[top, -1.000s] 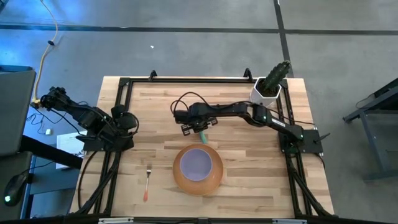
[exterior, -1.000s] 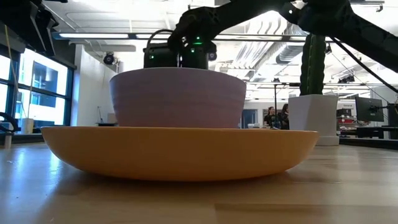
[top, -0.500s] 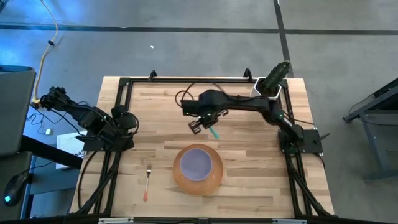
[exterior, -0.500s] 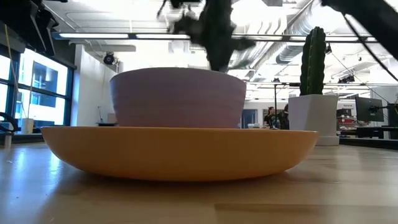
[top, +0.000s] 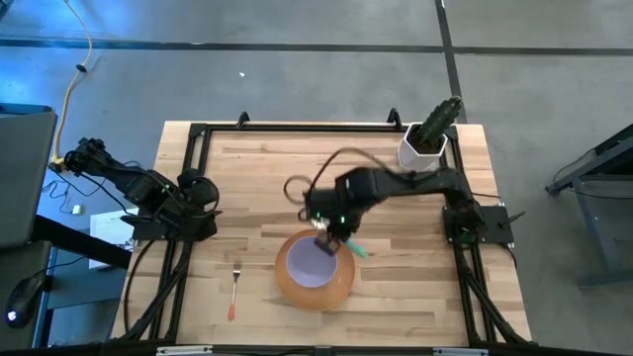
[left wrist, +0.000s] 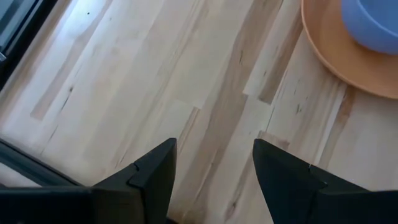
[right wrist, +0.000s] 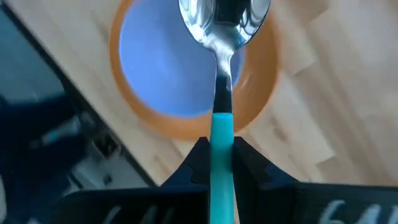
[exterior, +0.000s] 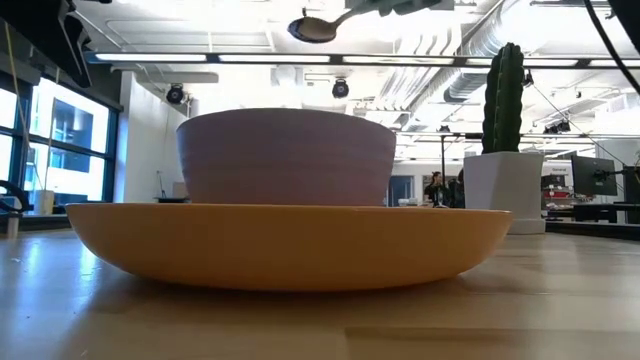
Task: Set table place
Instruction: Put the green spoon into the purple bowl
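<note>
A lavender bowl (top: 313,259) sits inside the round orange plate (top: 297,289) near the table's front edge; both also show in the low view, the bowl (exterior: 287,155) on the plate (exterior: 290,245). My right gripper (top: 331,234) hovers over the plate's far right rim, shut on the teal-handled metal spoon (right wrist: 221,74). The spoon's metal bowl (exterior: 313,28) shows high above the lavender bowl. The orange-handled fork (top: 234,289) lies flat on the table left of the plate. My left gripper (left wrist: 214,180) stands open over bare wood at the table's left side. My right gripper pinches the spoon's teal handle (right wrist: 222,134) between its two fingers, close to where the teal meets the metal neck. The fingers come from above, pointing steeply down. The spoon is lifted clear, its metal bowl end (right wrist: 224,18) sticking out ahead of the fingers over the lavender bowl, its teal end (top: 356,250) behind.
A white pot with a cactus (top: 427,138) stands at the table's far right corner. The black metal frame (top: 297,127) runs along the table's edges. Bare wood (top: 257,188) lies between the two arms, behind the plate.
My right gripper has risen from the table behind the plate and gone toward the near edge, over the plate's far rim, rolling as it went. The spoon has come up with it, lifted clear of the table, high above the lavender bowl.
</note>
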Available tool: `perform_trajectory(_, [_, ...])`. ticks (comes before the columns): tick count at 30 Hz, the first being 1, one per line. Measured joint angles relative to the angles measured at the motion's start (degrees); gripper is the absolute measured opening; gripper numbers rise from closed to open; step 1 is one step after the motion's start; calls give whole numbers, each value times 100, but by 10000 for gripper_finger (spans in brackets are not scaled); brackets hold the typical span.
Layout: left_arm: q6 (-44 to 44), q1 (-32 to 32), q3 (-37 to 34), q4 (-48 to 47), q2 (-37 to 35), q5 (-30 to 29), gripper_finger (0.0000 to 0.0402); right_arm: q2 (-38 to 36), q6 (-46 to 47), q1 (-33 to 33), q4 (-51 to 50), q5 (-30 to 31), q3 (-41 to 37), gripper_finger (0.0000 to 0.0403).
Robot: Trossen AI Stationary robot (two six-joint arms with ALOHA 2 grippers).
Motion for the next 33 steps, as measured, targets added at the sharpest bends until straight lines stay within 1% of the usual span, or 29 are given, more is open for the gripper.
perform_trajectory(5, [-87,0,0,21,-4,-2,200,440,-276,278,5,-634,-157,5])
perform_trajectory(9, [-87,0,0,136,-2,-1,200,923,-745,318,5,-1201,-180,5])
perform_trajectory(13, [-87,0,0,173,-2,-2,200,1242,-1037,299,3,-1519,-181,5])
perform_trajectory(18, [-82,0,0,184,-4,-2,200,1327,-1128,210,1,-1547,-179,5])
perform_trajectory(27, [3,0,0,240,-3,-39,200,1384,-1087,-162,188,-1359,-173,5])
perform_trajectory(33, [11,0,0,240,-2,-44,200,1507,-1177,-240,199,-1569,-173,5])
